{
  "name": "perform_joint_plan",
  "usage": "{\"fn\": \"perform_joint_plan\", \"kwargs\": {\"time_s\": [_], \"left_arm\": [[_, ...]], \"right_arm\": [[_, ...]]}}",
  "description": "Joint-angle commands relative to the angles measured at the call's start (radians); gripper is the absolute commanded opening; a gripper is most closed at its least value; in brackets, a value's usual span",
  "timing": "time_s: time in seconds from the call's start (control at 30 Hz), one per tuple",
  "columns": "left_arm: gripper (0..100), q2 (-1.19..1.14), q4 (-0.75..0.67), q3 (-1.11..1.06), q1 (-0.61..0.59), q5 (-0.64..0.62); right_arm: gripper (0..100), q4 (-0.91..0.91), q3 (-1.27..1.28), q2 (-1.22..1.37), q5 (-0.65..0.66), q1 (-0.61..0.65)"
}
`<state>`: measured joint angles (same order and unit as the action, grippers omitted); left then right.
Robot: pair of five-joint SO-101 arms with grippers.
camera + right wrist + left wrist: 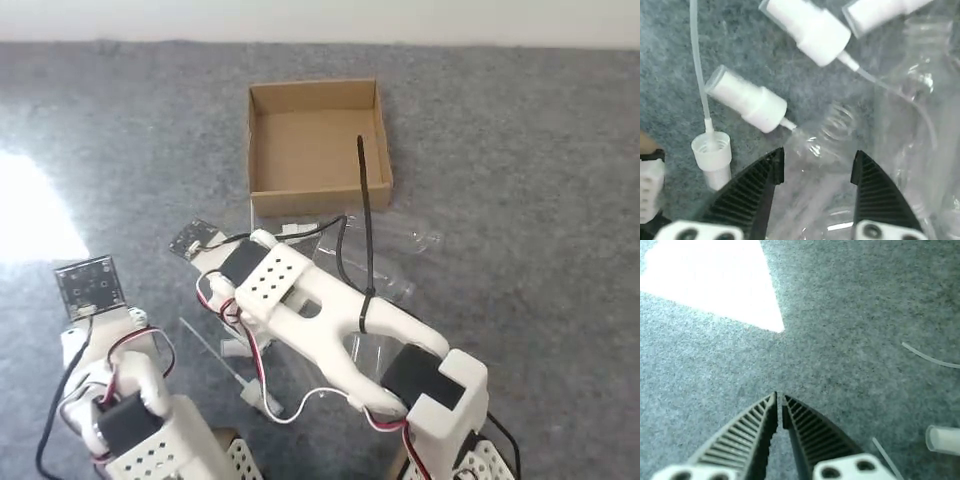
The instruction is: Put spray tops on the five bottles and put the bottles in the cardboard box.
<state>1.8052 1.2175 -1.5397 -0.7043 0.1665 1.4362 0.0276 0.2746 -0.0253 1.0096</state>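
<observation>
**Clear bottles, uncapped, lying loose beside the box**

- Clear plastic bottle (832,131): lies on its side on the bench, threaded neck bare. More clear bottles lie touching it.
- Right gripper (818,155): spread, one jaw on either side of that bottle's shoulder; whether it touches cannot be told.
- White spray top (747,100): loose, with its dip-tube end at the bottle's neck. Three more tops lie near, one with a thin dip tube (697,60) running past it.
- Left gripper (780,397): pressed together, holding nothing, over bare bench.
- Hazards, as judged:
  - A light, slick bottle could roll or squirt out as the jaws close.
  - Its thin wall could buckle under the squeeze.
  - The neighbouring bottles and tops could be shoved.
  - A dip tube could be caught and bent.
- Brown cardboard box (312,92): open-topped, beyond the bottles; no bottle is in it.
- Grey speckled bench (520,150): carries everything.
</observation>
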Motion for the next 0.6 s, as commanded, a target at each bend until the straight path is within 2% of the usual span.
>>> {"fn": "perform_joint_plan", "kwargs": {"time_s": [0.0,0.23,0.57], "left_arm": [[2,0.015,-0.026,0.012,-0.002,0.011],[2,0.015,-0.026,0.012,-0.002,0.011],[2,0.015,-0.044,-0.002,-0.002,0.012]], "right_arm": [[27.2,0.056,-0.055,-0.015,-0.017,0.019],[22.4,0.068,-0.051,-0.008,-0.017,0.021],[22.5,0.119,-0.055,0.084,-0.017,0.019]]}}
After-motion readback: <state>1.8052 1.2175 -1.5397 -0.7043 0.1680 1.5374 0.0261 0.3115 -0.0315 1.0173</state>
